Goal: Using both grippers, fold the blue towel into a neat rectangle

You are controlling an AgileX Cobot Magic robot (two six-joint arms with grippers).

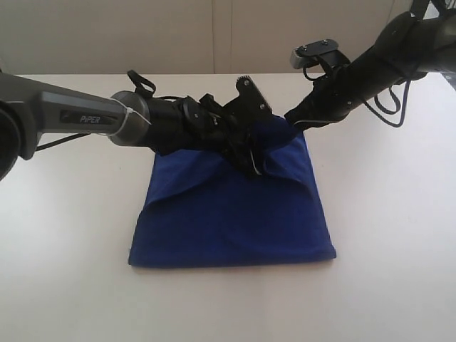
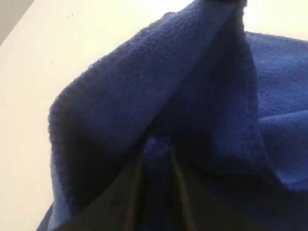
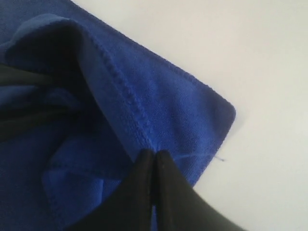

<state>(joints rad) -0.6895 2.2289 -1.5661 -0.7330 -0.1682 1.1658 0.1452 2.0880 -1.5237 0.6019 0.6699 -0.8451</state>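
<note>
The blue towel point(image 1: 228, 221) lies doubled on the white table, its near edge flat and its far part lifted into folds. My left gripper point(image 1: 251, 162) reaches in from the left over the towel's far middle. In the left wrist view its dark fingers point(image 2: 130, 192) are closing on a ridge of the blue towel point(image 2: 144, 86), and the left gripper point(image 2: 158, 147) is partly buried in cloth. My right gripper point(image 1: 293, 120) holds the far right corner. In the right wrist view the right gripper point(image 3: 154, 155) is shut on the towel's hem point(image 3: 159, 106) near that corner.
The white table point(image 1: 385, 235) surrounds the towel on all sides, and a pale wall point(image 1: 142, 35) stands behind it. Black cables point(image 1: 388, 107) hang from the right arm over the far right of the table.
</note>
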